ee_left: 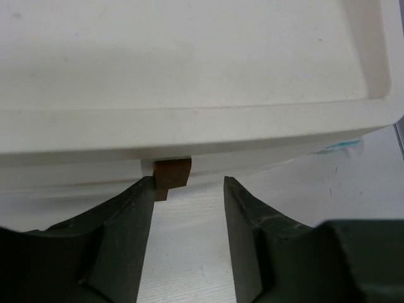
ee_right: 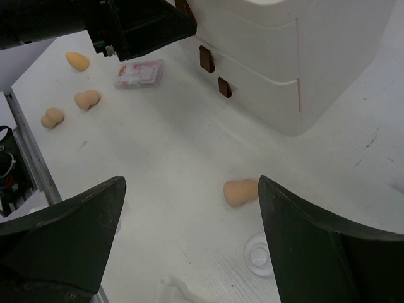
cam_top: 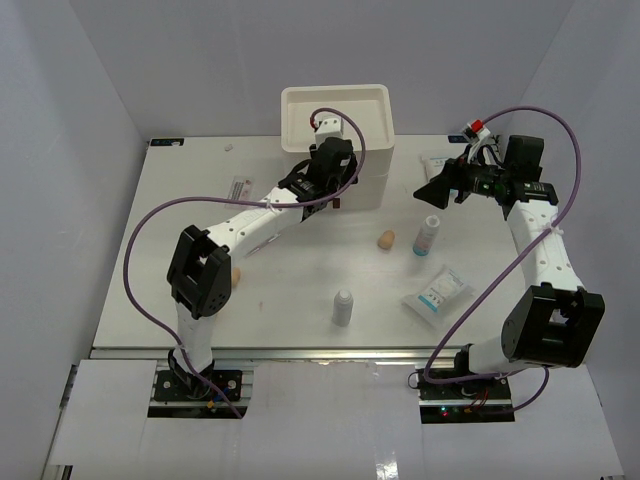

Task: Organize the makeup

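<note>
My left gripper (cam_top: pixel 333 198) is open at the front of the white drawer box (cam_top: pixel 335 128). In the left wrist view (ee_left: pixel 188 183) a red-brown handle (ee_left: pixel 172 175) sits just beyond the tips, next to the left finger (ee_left: pixel 126 214). My right gripper (cam_top: pixel 424 192) is open and empty above the table. Its wrist view (ee_right: pixel 189 189) shows a tan sponge (ee_right: pixel 241 192) and a white bottle's top (ee_right: pixel 260 255) below. The bottles (cam_top: pixel 427 235) (cam_top: pixel 343 307), the sponge (cam_top: pixel 385 240) and white-blue sachets (cam_top: pixel 437 292) lie mid-table. Three more sponges (ee_right: pixel 88 100) and a pink packet (ee_right: pixel 140 74) lie to the left.
The box's top tray (ee_left: pixel 189 76) holds nothing. Its lower drawers (ee_right: pixel 252 76) are shut, with handles (ee_right: pixel 206 59) showing. Another sachet (cam_top: pixel 437 163) lies at the back right. The left arm (cam_top: pixel 250 225) stretches across the table's left half. The near table edge (cam_top: pixel 300 350) runs between the arm bases.
</note>
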You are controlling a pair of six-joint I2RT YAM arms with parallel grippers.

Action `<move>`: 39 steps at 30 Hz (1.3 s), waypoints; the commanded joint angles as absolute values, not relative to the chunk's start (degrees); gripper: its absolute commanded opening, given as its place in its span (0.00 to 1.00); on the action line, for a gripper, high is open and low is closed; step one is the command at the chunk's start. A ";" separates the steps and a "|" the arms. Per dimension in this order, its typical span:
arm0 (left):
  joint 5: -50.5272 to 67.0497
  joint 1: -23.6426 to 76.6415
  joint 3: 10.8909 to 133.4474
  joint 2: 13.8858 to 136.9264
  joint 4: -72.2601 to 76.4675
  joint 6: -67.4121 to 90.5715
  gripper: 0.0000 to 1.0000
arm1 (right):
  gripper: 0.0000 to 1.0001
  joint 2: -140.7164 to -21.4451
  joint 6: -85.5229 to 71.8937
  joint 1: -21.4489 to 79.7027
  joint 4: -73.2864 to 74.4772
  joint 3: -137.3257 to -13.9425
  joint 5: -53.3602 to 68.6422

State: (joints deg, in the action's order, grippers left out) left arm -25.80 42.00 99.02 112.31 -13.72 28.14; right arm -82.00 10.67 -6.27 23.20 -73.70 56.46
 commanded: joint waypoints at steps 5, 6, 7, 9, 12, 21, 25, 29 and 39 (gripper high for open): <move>-28.60 42.01 101.18 111.46 -14.33 27.60 0.29 | 0.92 -80.16 9.52 -6.70 20.94 -72.95 58.25; -28.40 42.00 100.87 111.16 -14.32 27.63 0.25 | 0.92 -80.13 9.58 -6.78 21.01 -72.92 58.17; -28.12 41.96 100.43 110.76 -14.28 27.75 0.19 | 0.92 -80.06 9.58 -6.82 21.01 -72.80 58.13; -26.99 41.92 99.28 109.79 -14.31 28.20 0.11 | 0.92 -79.85 9.58 -6.86 21.01 -72.55 58.03; -23.84 42.01 96.43 107.60 -13.66 29.01 0.06 | 0.92 -79.45 9.76 -6.99 21.09 -72.07 58.01; -9.84 42.09 80.18 92.57 -10.58 30.43 0.00 | 0.92 -75.60 16.94 -7.13 22.33 -68.76 59.74; -5.03 42.29 74.25 87.17 -10.42 32.03 0.00 | 0.91 -74.23 22.12 -7.21 24.44 -68.01 61.20; -1.47 42.45 70.52 84.83 -9.59 34.42 0.00 | 0.91 -73.83 26.56 -7.21 27.11 -67.94 63.34; 3.38 42.45 68.79 84.10 -9.76 34.56 0.05 | 0.92 -74.11 38.22 -7.21 35.83 -70.00 64.86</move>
State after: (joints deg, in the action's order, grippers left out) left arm -2.40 41.95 69.82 87.44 -10.24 34.05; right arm -74.91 31.68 -7.07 31.52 -68.05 62.92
